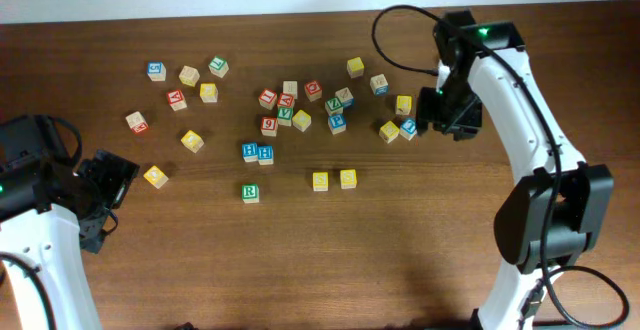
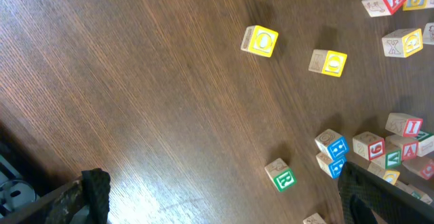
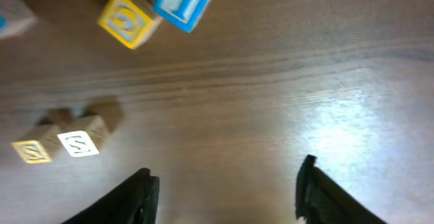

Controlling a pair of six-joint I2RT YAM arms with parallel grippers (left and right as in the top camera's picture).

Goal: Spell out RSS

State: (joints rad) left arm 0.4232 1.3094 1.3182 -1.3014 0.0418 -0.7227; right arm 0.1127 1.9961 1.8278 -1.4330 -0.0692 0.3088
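Observation:
The R cube (image 1: pixel 250 192), pale R on a green face, stands alone at the front of the table; it also shows in the left wrist view (image 2: pixel 281 175). The two yellow S cubes (image 1: pixel 320 181) (image 1: pixel 347 178) sit side by side to its right, apart from it; both show in the right wrist view (image 3: pixel 32 151) (image 3: pixel 80 142). My left gripper (image 1: pixel 115 180) (image 2: pixel 224 203) is open and empty, well left of the R cube. My right gripper (image 1: pixel 445 120) (image 3: pixel 227 190) is open and empty, right of and behind the S cubes.
Two blue H cubes (image 1: pixel 258 153) sit just behind the R cube. Several other letter cubes are scattered across the back (image 1: pixel 300 105). A yellow cube (image 1: pixel 389 131) and a blue cube (image 1: pixel 408 128) lie next to my right gripper. A yellow cube (image 1: pixel 155 176) lies near my left gripper.

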